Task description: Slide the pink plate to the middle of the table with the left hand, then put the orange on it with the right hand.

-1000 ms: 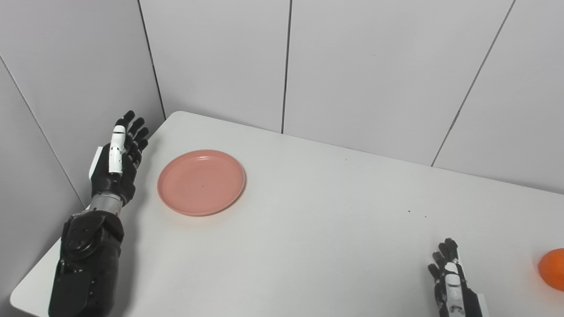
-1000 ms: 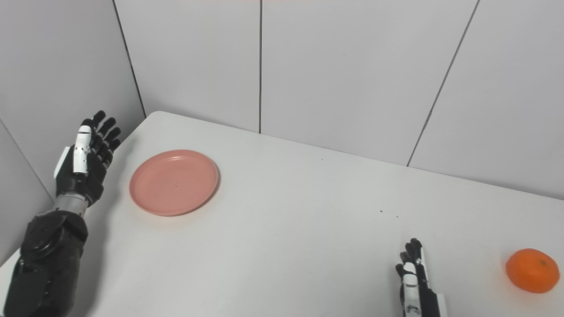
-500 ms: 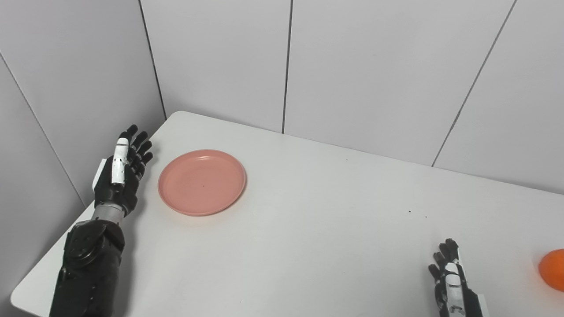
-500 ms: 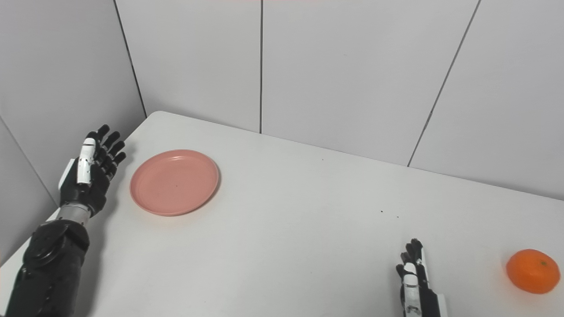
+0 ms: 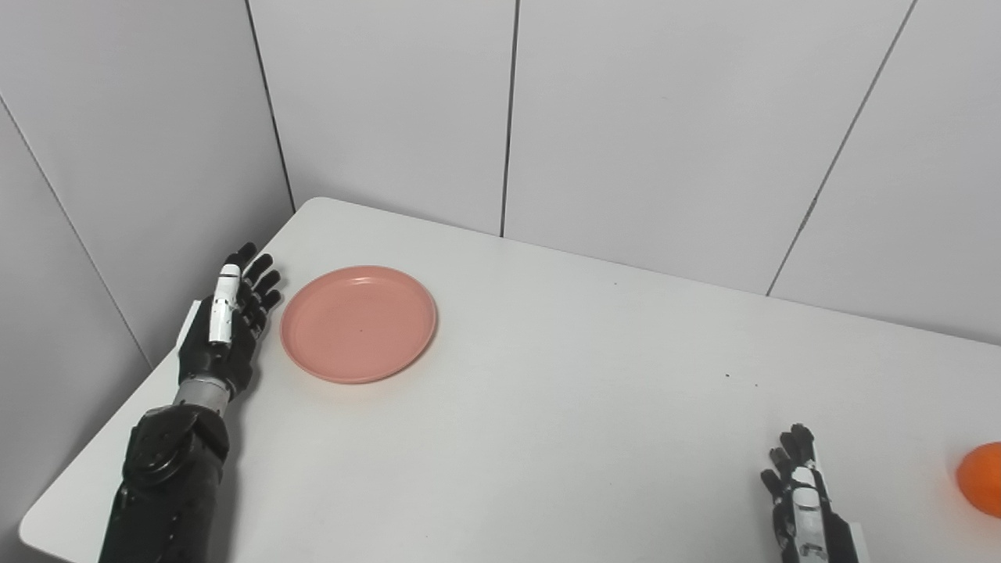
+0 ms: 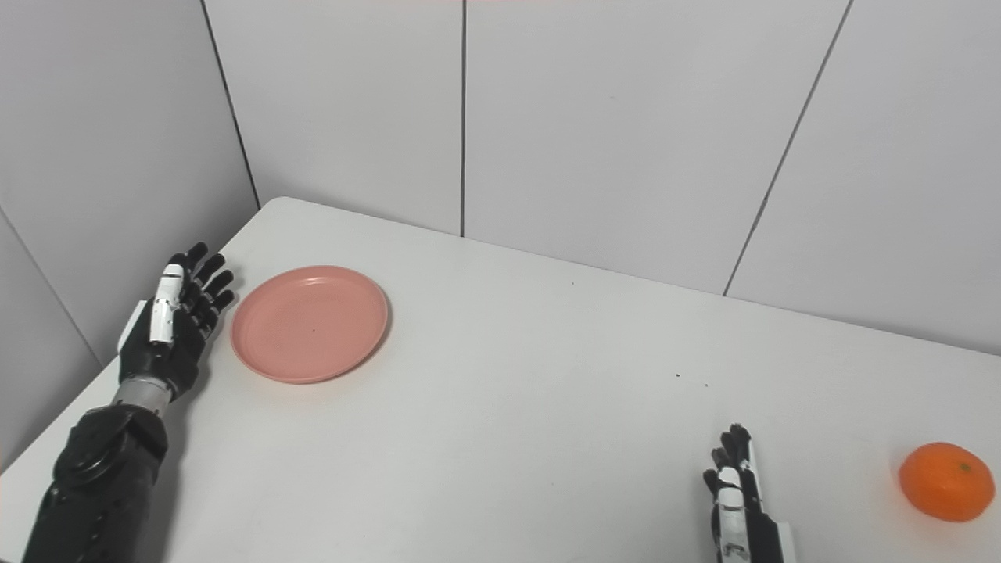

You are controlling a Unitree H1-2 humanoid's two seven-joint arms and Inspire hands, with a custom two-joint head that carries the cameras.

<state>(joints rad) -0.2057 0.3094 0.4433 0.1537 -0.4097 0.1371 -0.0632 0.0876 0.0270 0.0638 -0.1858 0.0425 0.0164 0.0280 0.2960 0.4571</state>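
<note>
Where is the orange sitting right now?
The orange sits on the white table near its right side, just right of the right robot hand, untouched.

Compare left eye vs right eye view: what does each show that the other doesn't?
Only the left eye view: nothing extra of note; there the orange is cut off by the picture's right edge.
Only the right eye view: the whole orange, with bare table to its right.
Both: the pink plate on the table's left part, the open left hand just beside the plate's left rim with a slim gap, and the right hand low at the bottom edge, fingers apart, holding nothing, clear of the orange.
</note>
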